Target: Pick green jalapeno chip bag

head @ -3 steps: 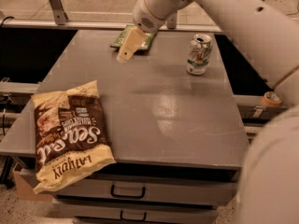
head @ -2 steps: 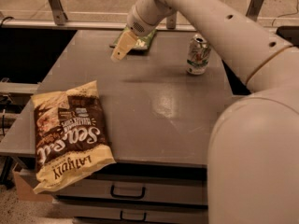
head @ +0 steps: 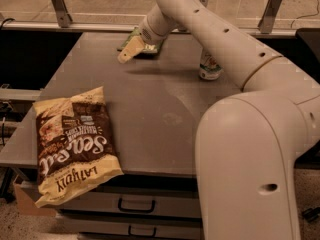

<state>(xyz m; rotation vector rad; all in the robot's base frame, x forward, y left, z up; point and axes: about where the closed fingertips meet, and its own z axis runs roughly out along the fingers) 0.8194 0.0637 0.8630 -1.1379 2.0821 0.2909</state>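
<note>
The green jalapeno chip bag (head: 154, 49) lies flat at the far edge of the grey table (head: 165, 99), left of centre. My gripper (head: 130, 53) hangs right over it, pointing down and to the left, and covers the bag's middle. I cannot tell whether it touches the bag. The arm (head: 240, 134) fills the right side of the camera view.
A large brown-and-cream chip bag (head: 75, 144) lies at the table's front left corner, overhanging the edge. A white-and-green soda can (head: 209, 66) stands at the far right, partly hidden by the arm. Drawers (head: 135, 204) are below the table. A metal rail (head: 60, 6) runs behind it.
The gripper has moved slightly left and lower over the green bag. The arm has swung closer and now fills much more of the right foreground.
</note>
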